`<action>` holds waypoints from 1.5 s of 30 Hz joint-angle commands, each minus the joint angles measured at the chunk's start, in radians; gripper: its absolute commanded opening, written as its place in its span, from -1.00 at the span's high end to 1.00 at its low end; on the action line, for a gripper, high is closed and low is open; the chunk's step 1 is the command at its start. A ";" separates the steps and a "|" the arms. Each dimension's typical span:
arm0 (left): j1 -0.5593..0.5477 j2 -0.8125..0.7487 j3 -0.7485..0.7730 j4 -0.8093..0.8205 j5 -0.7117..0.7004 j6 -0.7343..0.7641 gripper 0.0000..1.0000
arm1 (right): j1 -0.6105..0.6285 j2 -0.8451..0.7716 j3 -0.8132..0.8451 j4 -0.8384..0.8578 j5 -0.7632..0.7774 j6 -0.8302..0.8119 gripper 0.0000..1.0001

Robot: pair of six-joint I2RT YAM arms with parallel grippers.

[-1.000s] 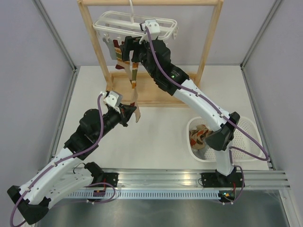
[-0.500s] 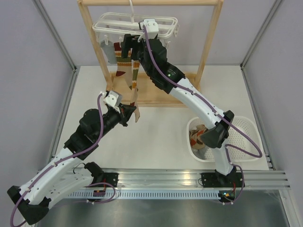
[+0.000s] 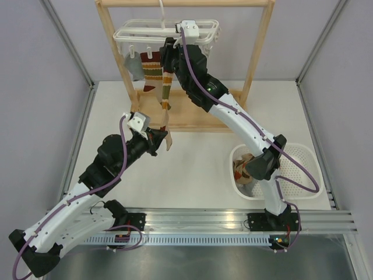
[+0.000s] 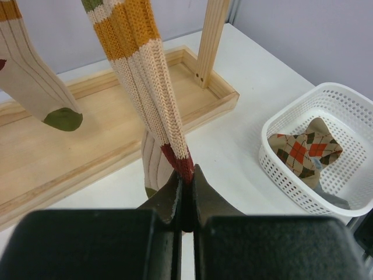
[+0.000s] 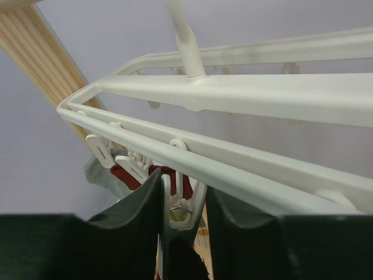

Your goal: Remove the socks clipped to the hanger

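The white hanger (image 3: 201,28) hangs from the wooden rack with several socks clipped to it. A grey sock (image 3: 133,65) and a striped sock (image 3: 152,71) hang at the left. A long yellow, cream and red striped sock (image 3: 165,96) runs down to my left gripper (image 3: 167,139), which is shut on its red heel (image 4: 184,166). My right gripper (image 3: 169,53) is up under the hanger frame (image 5: 245,87). Its fingers (image 5: 140,204) press both sides of a white clip (image 5: 185,207) that holds the long sock's top.
The wooden rack (image 3: 259,52) stands on a shallow wooden base tray (image 3: 201,121) at the back. A white perforated basket (image 3: 306,169) at the right holds argyle socks (image 3: 245,166). A cream sock with a green toe (image 4: 35,81) hangs low over the tray.
My right gripper has moved slightly at the hanger frame and closed from wide open onto the clip. The hanger has shifted a little. The left arm has not moved.
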 commanded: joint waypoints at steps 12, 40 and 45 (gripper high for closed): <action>0.003 -0.012 -0.015 -0.028 0.046 0.003 0.95 | -0.013 0.013 0.043 0.014 -0.001 0.015 0.98; 0.033 0.007 -0.019 -0.042 -0.019 -0.001 0.95 | 0.062 -0.443 -0.709 0.243 0.037 -0.004 -0.36; 0.033 0.008 -0.021 -0.055 -0.037 -0.002 0.95 | 0.059 -0.585 -0.986 0.243 0.088 0.041 -0.36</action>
